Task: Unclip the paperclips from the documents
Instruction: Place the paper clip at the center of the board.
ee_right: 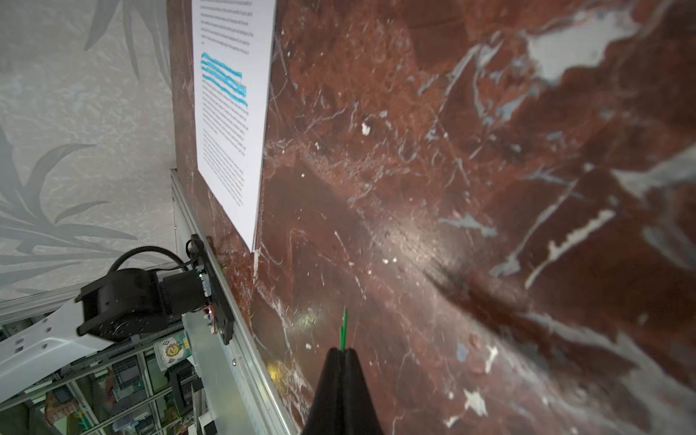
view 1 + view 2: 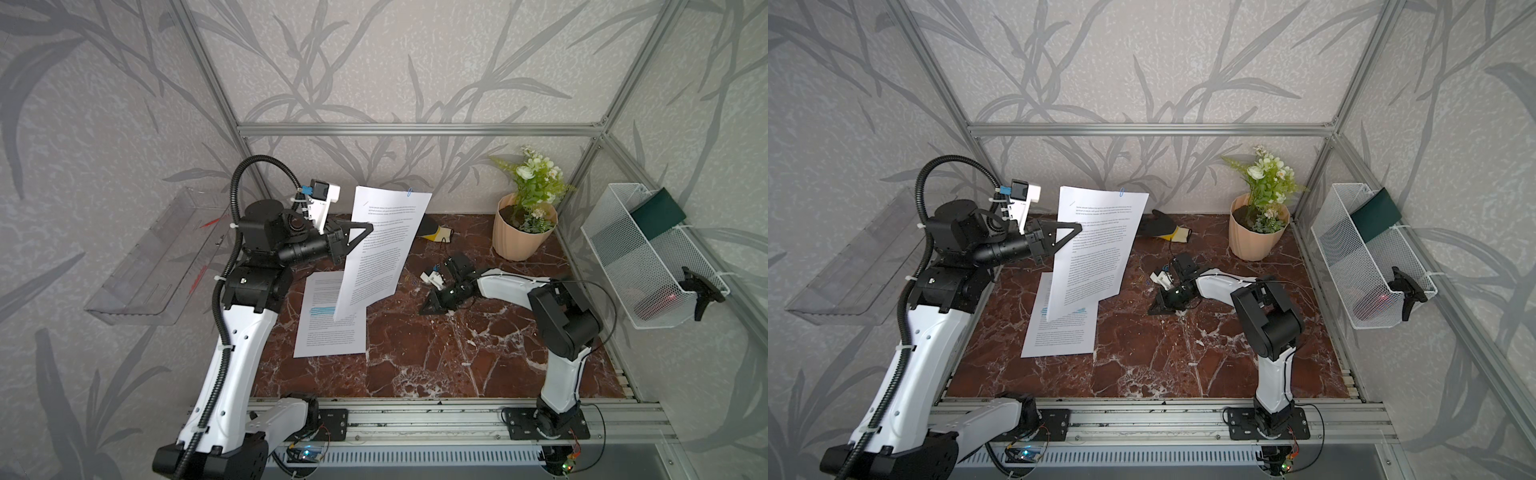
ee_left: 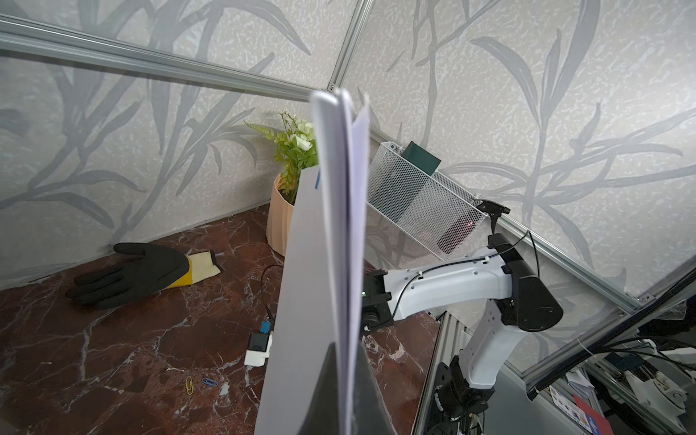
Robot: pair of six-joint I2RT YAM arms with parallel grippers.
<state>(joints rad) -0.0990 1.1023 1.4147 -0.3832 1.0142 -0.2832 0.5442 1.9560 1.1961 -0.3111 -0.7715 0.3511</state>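
My left gripper (image 2: 369,225) (image 2: 1079,225) (image 3: 346,352) is shut on the side edge of a document (image 2: 382,249) (image 2: 1096,249), holding the stack upright above the table. A blue paperclip (image 2: 409,192) (image 2: 1121,192) (image 3: 318,180) sits on its top edge. A second document (image 2: 332,332) (image 2: 1061,336) (image 1: 229,124) with blue highlighted lines lies flat beneath it. My right gripper (image 2: 422,311) (image 2: 1150,311) (image 1: 342,351) hovers low over the marble, shut on a green paperclip (image 1: 343,327). A yellow paperclip (image 3: 189,384) and a blue one (image 3: 209,382) lie loose on the table.
A black-and-yellow glove (image 2: 434,235) (image 3: 132,273) lies at the back. A potted plant (image 2: 523,237) stands back right. A white wire basket (image 2: 652,257) hangs on the right wall, a clear tray (image 2: 153,262) on the left wall.
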